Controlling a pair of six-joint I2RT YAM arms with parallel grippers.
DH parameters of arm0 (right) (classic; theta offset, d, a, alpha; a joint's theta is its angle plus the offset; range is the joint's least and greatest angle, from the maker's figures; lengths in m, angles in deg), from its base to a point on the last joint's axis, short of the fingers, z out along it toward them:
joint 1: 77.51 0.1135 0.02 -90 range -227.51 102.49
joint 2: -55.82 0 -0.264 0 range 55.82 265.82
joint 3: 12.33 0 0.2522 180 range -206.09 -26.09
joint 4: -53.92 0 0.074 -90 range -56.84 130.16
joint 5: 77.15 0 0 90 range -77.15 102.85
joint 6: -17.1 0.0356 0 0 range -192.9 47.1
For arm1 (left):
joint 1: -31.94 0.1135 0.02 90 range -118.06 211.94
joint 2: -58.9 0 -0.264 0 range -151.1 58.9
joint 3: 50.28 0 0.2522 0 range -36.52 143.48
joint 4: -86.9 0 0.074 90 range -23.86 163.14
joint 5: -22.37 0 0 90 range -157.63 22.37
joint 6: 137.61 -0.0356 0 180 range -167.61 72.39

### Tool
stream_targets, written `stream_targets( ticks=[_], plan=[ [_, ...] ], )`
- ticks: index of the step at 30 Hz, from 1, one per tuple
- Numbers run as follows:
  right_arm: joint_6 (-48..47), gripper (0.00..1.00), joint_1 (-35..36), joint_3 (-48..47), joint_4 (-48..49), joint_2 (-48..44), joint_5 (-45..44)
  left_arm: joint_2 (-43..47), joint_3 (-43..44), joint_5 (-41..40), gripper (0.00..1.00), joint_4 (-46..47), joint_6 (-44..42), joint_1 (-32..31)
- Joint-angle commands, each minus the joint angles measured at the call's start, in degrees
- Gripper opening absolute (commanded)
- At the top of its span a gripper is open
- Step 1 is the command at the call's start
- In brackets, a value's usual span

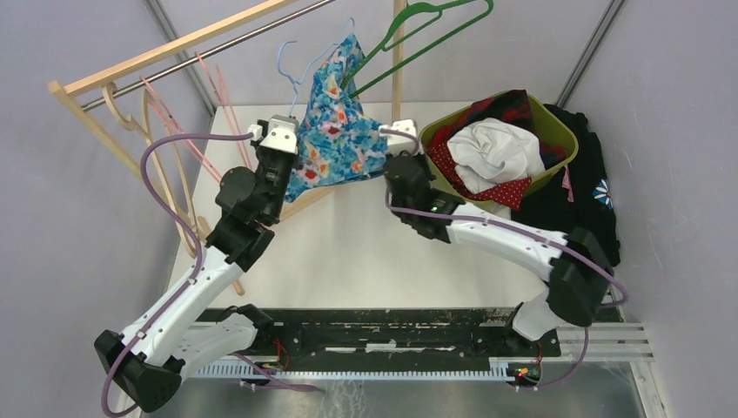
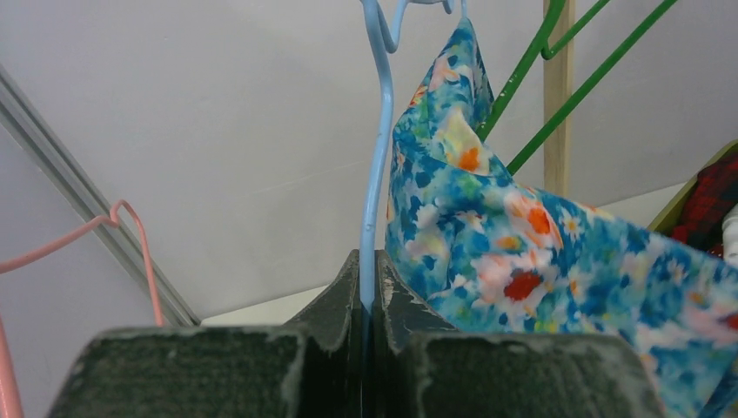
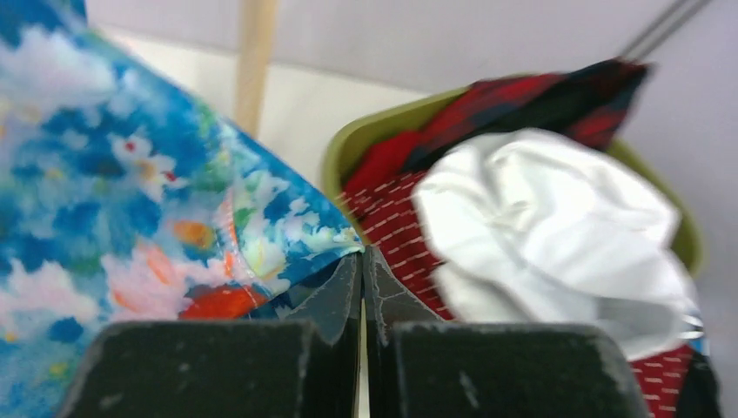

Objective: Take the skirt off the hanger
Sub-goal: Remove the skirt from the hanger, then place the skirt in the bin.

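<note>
Roughly: skirt [image 1: 341, 139] hung above the far side of the desk [image 1: 365, 252], draped on the pale blue hanger [image 2: 374, 174] and stretched between both arms; step in hand judged to be drawing the cloth off the wire; best done with the hanger held fixed and the cloth pulled sideways and down, slowly, watching for a snag near the hook; left hand [image 2: 369, 292] was closed tight on the hanger wire; right hand [image 3: 364, 283] was pinched shut on a lower corner of the skirt; fabric looked thin and limp, blue floral with orange, red and white blooms, peaked at the top.
</note>
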Motion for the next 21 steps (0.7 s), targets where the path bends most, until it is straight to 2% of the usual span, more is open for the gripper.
stream_targets(
  ticks=[1,6,11,15,21],
  plan=[
    [-12.45,0.01,-1.27,-3.16,4.40,-10.60,-7.74,0.99,2.01,0.18,0.03,6.45,-0.19,-0.07],
    [-24.85,0.01,-2.21,-6.84,9.43,-17.58,-9.78,0.17,1.56,0.22,0.03,7.59,0.14,-0.04],
    [-35.04,0.01,-8.08,-8.71,15.88,-20.49,-9.37,-0.97,1.47,0.52,0.03,8.59,0.18,-0.04],
    [-38.41,0.01,-15.65,-7.92,19.98,-20.49,-6.76,-1.48,1.55,0.61,0.03,9.17,-0.02,-0.04],
    [-40.19,0.01,-21.69,-8.97,19.39,-18.99,-2.96,-2.42,1.81,0.06,0.03,9.86,-1.36,-0.04]
  ],
)
